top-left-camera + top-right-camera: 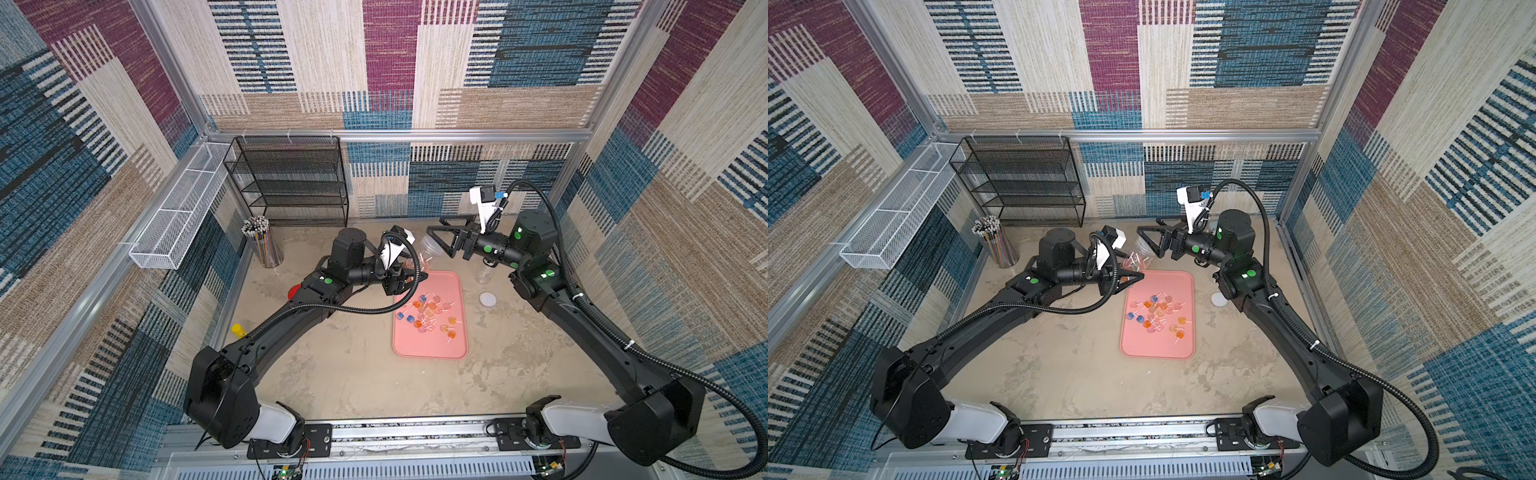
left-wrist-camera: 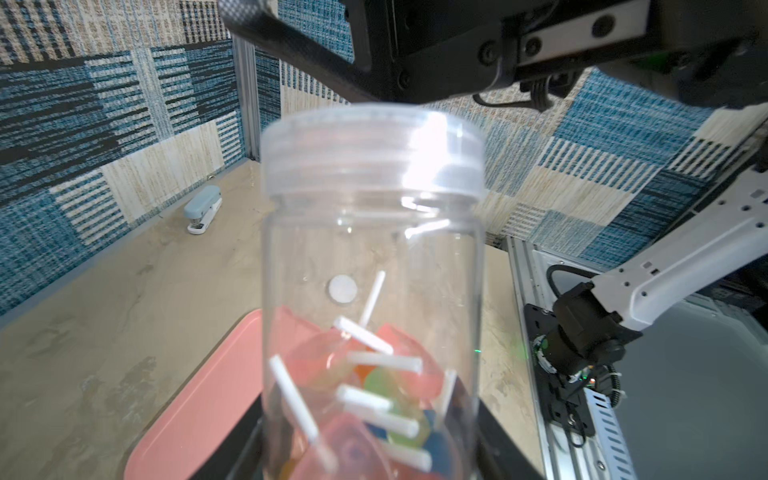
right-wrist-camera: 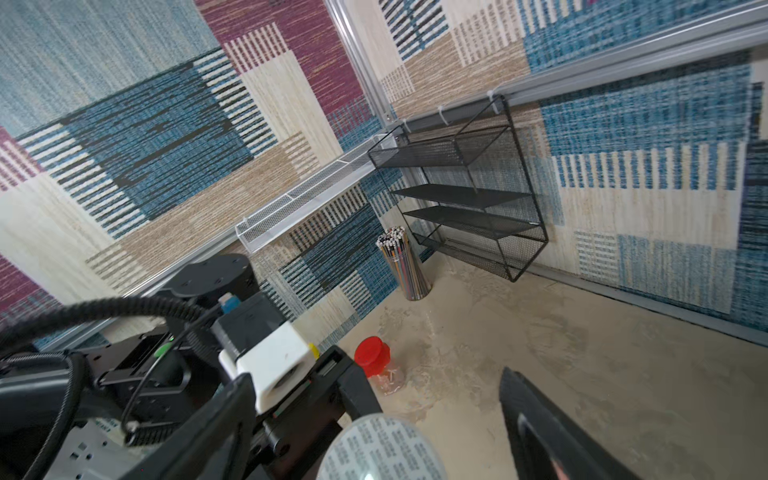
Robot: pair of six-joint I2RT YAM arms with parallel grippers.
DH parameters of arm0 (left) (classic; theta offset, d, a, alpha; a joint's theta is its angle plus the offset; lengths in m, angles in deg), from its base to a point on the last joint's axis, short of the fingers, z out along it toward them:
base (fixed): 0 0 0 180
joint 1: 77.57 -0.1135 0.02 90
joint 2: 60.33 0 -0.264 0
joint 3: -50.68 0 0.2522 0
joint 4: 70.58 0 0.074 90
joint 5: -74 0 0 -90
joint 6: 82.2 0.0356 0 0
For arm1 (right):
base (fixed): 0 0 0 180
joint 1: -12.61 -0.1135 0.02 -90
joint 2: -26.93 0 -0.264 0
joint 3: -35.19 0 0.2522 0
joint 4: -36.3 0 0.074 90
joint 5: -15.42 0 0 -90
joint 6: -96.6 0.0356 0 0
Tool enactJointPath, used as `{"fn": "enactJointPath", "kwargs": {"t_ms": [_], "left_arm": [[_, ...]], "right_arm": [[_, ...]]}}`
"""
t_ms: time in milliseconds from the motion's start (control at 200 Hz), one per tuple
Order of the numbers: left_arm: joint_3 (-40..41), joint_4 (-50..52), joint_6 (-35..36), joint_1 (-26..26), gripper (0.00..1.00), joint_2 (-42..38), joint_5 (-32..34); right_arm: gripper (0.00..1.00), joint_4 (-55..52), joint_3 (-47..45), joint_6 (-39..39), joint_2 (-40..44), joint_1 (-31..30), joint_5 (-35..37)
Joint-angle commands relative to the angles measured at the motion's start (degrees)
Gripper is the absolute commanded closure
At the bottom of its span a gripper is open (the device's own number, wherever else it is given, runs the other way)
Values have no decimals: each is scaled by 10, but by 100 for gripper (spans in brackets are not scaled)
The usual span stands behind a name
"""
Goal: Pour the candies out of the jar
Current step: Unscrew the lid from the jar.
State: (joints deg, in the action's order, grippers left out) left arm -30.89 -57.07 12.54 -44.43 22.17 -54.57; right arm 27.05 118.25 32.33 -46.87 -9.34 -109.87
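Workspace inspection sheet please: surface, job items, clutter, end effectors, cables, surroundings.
Surface: tan mottled table, pink tray lying flat on it.
Job's things: clear jar held off the table by the tray's far edge, some candies inside; others scattered on the tray.
Clutter: pencil cup, red-lidded jar, yellow piece, white disc, stapler.
End effectors: left end effector shut on the jar's base end; right end effector open beside its mouth.
Cables: black conduit loops along both arms; left loop hangs near the tray.
Surroundings: patterned walls, black mesh shelf, white wire basket.

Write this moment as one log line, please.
left gripper: holds jar | right gripper: open by jar | candies: some in jar, many on tray
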Motion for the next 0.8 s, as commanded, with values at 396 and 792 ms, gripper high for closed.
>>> {"fn": "enactJointPath", "kwargs": {"t_ms": [396, 792], "left_arm": [[-2, 4, 65, 44, 100, 4, 225], [-5, 10, 70, 51, 100, 6, 242]], "right_arm": [[17, -17, -42, 92, -13, -23, 68], [30, -14, -41, 92, -18, -30, 80]]}}
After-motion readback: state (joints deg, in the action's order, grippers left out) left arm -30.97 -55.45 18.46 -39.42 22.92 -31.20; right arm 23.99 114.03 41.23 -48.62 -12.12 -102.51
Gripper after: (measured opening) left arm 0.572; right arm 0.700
